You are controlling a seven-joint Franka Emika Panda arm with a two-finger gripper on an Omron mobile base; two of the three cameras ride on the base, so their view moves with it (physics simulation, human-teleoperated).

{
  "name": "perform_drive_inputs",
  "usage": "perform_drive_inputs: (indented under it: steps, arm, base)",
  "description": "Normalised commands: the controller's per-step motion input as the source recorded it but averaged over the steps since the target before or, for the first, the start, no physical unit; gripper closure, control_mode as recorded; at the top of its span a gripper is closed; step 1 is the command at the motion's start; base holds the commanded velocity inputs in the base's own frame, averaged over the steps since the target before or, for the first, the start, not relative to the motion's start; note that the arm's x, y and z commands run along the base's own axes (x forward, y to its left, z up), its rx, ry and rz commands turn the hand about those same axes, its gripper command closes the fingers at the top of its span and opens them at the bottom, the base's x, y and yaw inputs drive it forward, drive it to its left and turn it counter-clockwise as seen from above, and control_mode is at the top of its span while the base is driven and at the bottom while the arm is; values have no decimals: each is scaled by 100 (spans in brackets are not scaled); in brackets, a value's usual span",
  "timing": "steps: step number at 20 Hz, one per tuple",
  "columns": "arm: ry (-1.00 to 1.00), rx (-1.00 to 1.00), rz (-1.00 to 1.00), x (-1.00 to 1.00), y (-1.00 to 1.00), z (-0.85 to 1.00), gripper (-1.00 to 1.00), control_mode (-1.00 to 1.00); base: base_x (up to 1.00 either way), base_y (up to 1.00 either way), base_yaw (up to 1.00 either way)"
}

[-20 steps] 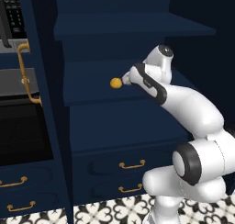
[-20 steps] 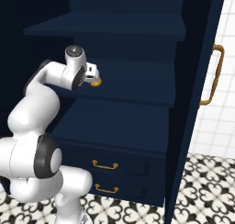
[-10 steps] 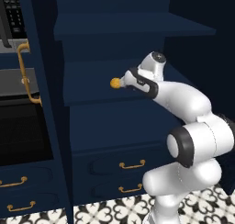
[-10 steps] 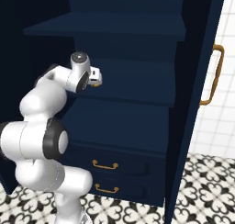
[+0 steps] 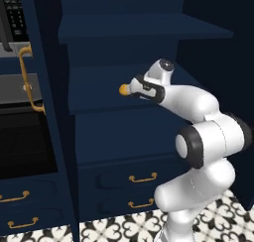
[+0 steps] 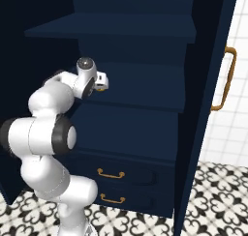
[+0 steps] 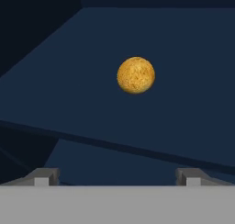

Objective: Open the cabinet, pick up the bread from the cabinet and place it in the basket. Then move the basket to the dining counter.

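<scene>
While the cabinet (image 5: 124, 32) is standing with its doors swung wide in the left base view, the white arm is reaching in over the middle shelf, its gripper (image 5: 133, 87) pointing at the bread (image 5: 124, 90), which is sitting on that navy shelf just beyond the hand. The bun is showing right at the gripper's front end, though from this side it cannot be told whether anything is touching it. To the left, the black oven (image 5: 20, 142) is showing behind a brass handle (image 5: 27, 80), and two drawers with brass pulls (image 5: 143, 177) are lying below the shelves.

From the right base view, the arm is bending in from the left toward the same shelf, and the gripper (image 6: 100, 81) is largely covering the bread (image 6: 100, 89), of which a small orange sliver is peeking out beneath the hand. The open right door (image 6: 206, 85) is standing beside a white tiled wall.

Looking along the hand, the two fingertips (image 7: 43, 176) are standing spread wide apart and holding nothing, while the bread (image 7: 136, 75) is lying ahead of them on the shelf, clear of both tips and slightly toward the right one.
</scene>
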Motion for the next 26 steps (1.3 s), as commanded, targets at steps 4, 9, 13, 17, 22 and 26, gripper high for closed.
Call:
perform_drive_inputs:
  steps: [4,9,13,17,22,26]
  arm:
    - [0,0,0,35,10,-6,-100,-100]
    - [3,0,0,43,8,-12,-100,-100]
    - [0,0,0,45,3,-18,-100,-100]
    - [0,0,0,48,0,-15,-100,-100]
    - [0,0,0,48,0,-18,-100,-100]
    - [1,0,0,42,5,-19,-100,-100]
  base:
    - [0,0,0]
    - [0,0,0]
    - [0,0,0]
    - [0,0,0]
    - [0,0,0]
    - [0,0,0]
